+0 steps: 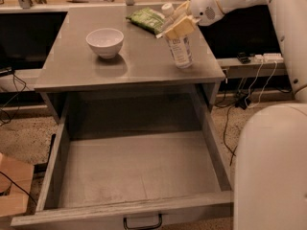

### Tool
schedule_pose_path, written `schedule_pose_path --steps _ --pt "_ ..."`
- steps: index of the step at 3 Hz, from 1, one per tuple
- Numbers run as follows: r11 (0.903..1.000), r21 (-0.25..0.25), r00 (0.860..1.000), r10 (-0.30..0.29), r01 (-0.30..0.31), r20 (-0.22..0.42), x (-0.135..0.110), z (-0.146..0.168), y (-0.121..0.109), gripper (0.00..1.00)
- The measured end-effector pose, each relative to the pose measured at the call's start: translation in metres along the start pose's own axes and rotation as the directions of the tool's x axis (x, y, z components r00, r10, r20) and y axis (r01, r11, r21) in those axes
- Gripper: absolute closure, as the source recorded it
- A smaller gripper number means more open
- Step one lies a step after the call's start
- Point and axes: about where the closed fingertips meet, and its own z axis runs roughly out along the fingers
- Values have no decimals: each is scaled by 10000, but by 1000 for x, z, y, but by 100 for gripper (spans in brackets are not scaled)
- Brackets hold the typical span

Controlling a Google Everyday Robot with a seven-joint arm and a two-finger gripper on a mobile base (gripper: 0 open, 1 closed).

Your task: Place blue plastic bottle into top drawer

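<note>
The blue plastic bottle (180, 50) stands near the right edge of the grey counter (76, 71), tilted with its white cap leaning left. My gripper (178, 26) comes in from the upper right and is shut on the bottle's upper part, its tan fingers (184, 28) covering the neck. The top drawer (139, 171) is pulled fully open below the counter, its grey inside bare. Its dark handle (142, 222) shows at the bottom edge.
A white bowl (104, 41) sits left of the bottle on the counter. A green snack packet (147, 19) lies behind the bottle. My white arm and base (271, 166) fill the right side. Cables (240, 99) run along the floor at right.
</note>
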Motion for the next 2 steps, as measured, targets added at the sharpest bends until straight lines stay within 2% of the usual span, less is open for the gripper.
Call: schedule_pose_path --steps 1,2 --pt "9824 1094 9875 -1450 1511 -616 -49 -20 18 96" --pt "9261 2039 9461 -2948 3175 -1341 -115 -38 74 100"
